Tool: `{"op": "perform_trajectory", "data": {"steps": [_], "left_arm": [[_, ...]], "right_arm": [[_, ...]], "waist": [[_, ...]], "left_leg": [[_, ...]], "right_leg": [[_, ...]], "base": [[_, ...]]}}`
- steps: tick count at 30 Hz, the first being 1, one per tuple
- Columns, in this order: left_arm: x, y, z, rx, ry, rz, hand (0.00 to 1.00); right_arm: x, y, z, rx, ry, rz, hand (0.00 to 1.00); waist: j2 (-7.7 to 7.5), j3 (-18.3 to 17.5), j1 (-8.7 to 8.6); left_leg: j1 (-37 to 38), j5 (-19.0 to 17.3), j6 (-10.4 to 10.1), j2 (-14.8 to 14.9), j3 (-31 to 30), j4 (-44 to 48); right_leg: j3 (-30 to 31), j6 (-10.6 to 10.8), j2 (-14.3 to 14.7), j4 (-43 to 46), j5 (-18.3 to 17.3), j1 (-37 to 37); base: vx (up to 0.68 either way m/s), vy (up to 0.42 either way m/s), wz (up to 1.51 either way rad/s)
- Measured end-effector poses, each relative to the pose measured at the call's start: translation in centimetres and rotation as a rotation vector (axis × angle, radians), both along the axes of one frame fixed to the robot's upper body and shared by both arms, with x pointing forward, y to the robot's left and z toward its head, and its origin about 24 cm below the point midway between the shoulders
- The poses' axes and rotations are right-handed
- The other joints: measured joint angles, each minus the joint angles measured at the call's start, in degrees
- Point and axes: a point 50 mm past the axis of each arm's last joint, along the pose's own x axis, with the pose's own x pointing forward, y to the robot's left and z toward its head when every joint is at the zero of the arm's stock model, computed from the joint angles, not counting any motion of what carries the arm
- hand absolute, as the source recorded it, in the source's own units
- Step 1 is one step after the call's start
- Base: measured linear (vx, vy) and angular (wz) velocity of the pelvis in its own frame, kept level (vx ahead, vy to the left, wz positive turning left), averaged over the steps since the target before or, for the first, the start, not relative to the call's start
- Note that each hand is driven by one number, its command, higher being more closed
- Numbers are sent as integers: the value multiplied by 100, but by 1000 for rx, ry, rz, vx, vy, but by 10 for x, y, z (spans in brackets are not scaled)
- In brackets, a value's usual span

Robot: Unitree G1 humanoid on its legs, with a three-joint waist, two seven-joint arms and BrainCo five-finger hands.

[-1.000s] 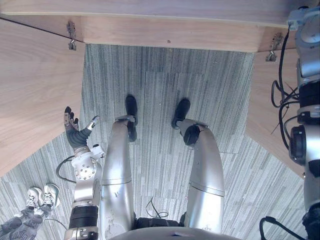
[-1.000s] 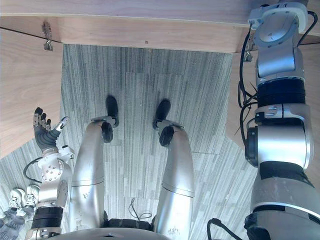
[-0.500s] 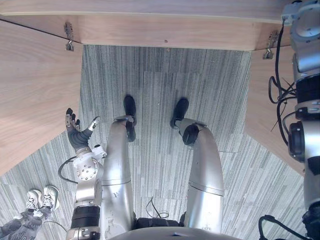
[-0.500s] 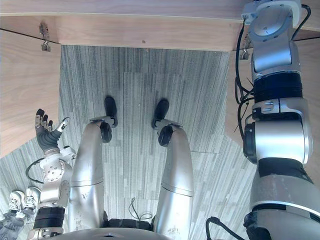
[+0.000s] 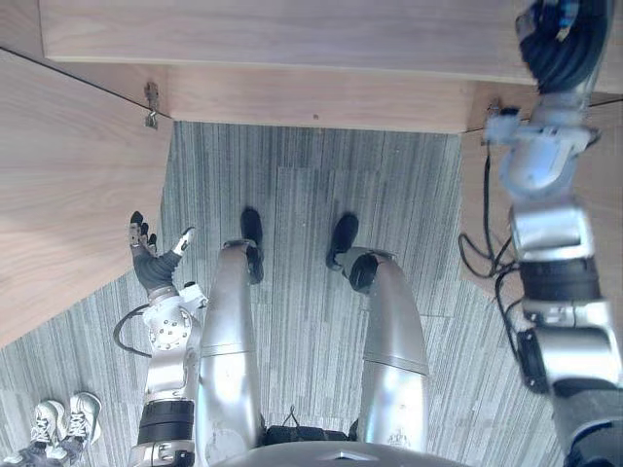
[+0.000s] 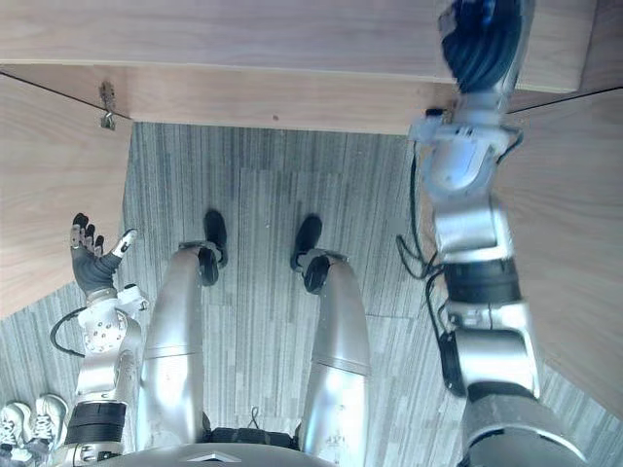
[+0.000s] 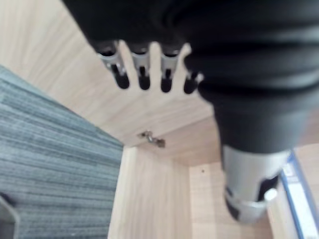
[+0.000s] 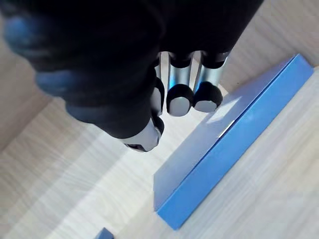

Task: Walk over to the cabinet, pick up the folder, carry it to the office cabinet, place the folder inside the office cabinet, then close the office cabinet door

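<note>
Just beyond my right hand (image 8: 178, 79), relaxed and empty, the blue folder (image 8: 214, 149) lies flat, long axis slanting away; the open left hand (image 5: 151, 258) is well apart.

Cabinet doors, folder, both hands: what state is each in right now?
left cabinet door: swung open.
right cabinet door: swung open.
folder: lying on the wooden shelf, not held.
left hand: open, empty.
right hand: closed above the folder, holding nothing.
</note>
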Motion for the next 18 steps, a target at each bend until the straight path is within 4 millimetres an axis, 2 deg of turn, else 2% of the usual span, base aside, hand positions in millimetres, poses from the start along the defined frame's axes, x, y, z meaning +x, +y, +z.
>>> {"op": "perform_trajectory", "data": {"steps": [2,5,8,9,12,18], "left_arm": [[0,-2,-4,-5,23,-6,0],[-5,-3,-18,22,93,-26,0],[-16,-3,-36,19,172,-52,0],[-22,-4,-45,18,207,-68,0],[-31,-8,-60,15,276,-116,0],[-51,-15,-101,-9,467,-212,0]], "right_arm": [[-11,8,-27,14,38,25,100],[-29,18,-71,20,136,69,100],[-43,30,-102,16,238,153,100],[-49,36,-116,18,289,190,0],[-58,44,-144,45,410,241,0],[-66,58,-226,185,767,277,0]], "waist": [[1,-8,7],[-62,-406,-10],[-92,-679,-49],[-113,-767,-80],[-128,-930,-129],[-230,-1393,-168]], "left_leg": [[394,-96,-8,39,92,-30],[976,-211,-8,87,216,-292],[1620,-254,-13,112,331,-611],[1905,-259,-17,115,391,-750],[2437,-279,-8,106,434,-1018],[3788,-200,15,59,718,-1919]], "right_leg": [[5,20,20,-69,-25,378],[-28,60,29,-426,-32,946],[-80,114,18,-850,7,1569],[-102,142,10,-1019,25,1853],[-185,184,11,-1360,76,2418],[-157,265,119,-2385,386,3702]], "base": [[-17,8,-10],[2,18,-16],[51,38,-19],[80,51,-12],[102,46,-1],[139,41,-9]]}}
